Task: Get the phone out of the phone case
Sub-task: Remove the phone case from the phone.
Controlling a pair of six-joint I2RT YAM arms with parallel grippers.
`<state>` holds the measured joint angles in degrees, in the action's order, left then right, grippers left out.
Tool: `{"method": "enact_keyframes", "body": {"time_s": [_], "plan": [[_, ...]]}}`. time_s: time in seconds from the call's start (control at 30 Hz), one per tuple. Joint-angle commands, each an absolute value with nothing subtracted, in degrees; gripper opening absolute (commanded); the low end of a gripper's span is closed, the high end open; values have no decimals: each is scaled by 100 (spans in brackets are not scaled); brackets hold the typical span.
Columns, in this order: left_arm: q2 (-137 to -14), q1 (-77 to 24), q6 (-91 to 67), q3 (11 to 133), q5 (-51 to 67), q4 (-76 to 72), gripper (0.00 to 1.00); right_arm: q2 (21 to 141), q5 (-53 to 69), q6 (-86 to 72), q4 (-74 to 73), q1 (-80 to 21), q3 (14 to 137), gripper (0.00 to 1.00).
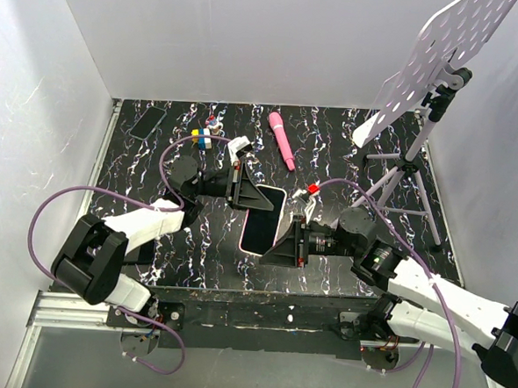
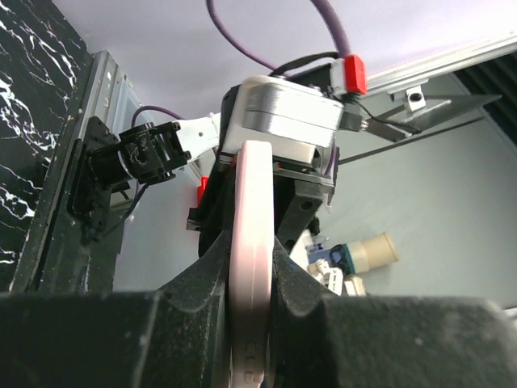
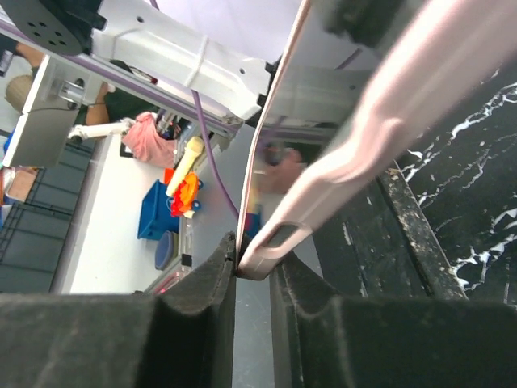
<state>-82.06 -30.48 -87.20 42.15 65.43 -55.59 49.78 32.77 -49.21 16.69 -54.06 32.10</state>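
The phone case (image 1: pixel 258 236) is held up off the tabletop (image 1: pixel 333 137) near its middle. The left claw (image 1: pixel 255 194) is clamped on the case's far end and the right claw (image 1: pixel 278 246) is pinched on its near corner. The phone (image 3: pixel 279 153) sits inside the pink rim, glossy screen showing, and is not yet out as far as I can tell. Gripping both ends probably lets one claw anchor the soft shell while the other bends the rim back off the phone.

The case (image 2: pixel 250 267) looks like smooth, matt pink plastic, the phone (image 3: pixel 299 105) has a glossy, mirror-like screen, the fingers (image 2: pixel 190 295) are matt black plastic, and the table (image 1: pixel 333 137) has a marbled, slightly shiny top.
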Motion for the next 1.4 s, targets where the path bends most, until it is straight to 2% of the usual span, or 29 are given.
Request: {"method": "enact_keyframes", "body": {"time_s": [0.0,0.03,0.27,0.4,0.57,0.8,0.93,1.13,1.37], "plan": [[-7919,-3032,-8850,4465,6583,-5695,0,5019,3095,-4510,1750,-5405,3498,9],[-7910,-3032,-8877,4474,6583,-5695,0,5019,2998,-4413,1671,-5405,3524,2],[-7954,-3032,-10044,4333,6732,-6862,0,5010,2735,-3158,1329,-5536,3726,1],[-7849,-3050,-10669,4105,6592,-7461,0,5237,1996,-2251,424,-5809,4463,1],[-7761,-3111,-10924,3727,6416,-7637,0,5712,1285,-1574,9,-6160,5246,1],[-7980,-3164,-11407,3525,6170,-8155,0,6099,28,-1055,-255,-6661,5756,1],[-8191,-3199,-11733,3463,6021,-8586,0,6249,-1105,-739,-579,-6987,6029,1],[-8332,-3217,-11935,3393,5915,-8824,0,6328,-2336,-475,-712,-7242,6030,1],[-8218,-3217,-12093,3524,5959,-8824,0,6275,-2742,-63,-782,-7382,5731,1]]}}
